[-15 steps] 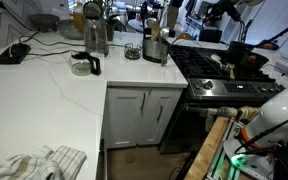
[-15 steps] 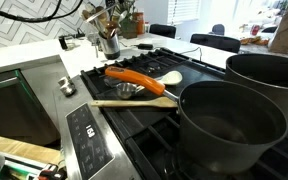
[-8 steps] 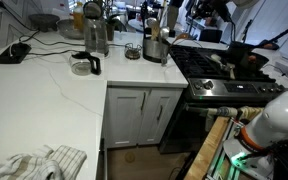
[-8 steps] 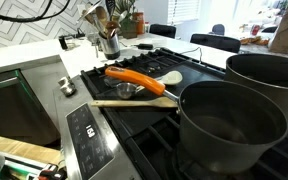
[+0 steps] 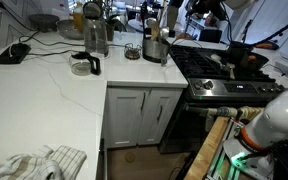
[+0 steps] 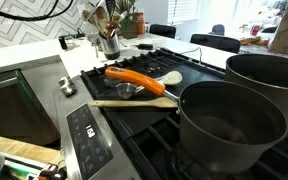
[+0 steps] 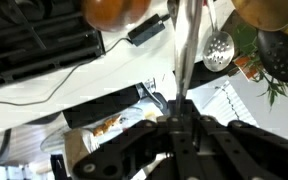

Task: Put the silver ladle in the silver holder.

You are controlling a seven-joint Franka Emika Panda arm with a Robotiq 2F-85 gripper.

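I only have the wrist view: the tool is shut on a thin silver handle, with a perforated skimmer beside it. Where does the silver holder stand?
Observer: In an exterior view the silver holder stands on the white counter, right next to the stove.
Operator: Here the tool grips the silver ladle by its handle. What is beside the holder?
Observer: A small dark wire rack stands just beside it, on the side away from the stove.
Operator: Anything lying on the stove?
Observer: A wooden spatula lies in front of two large dark pots.
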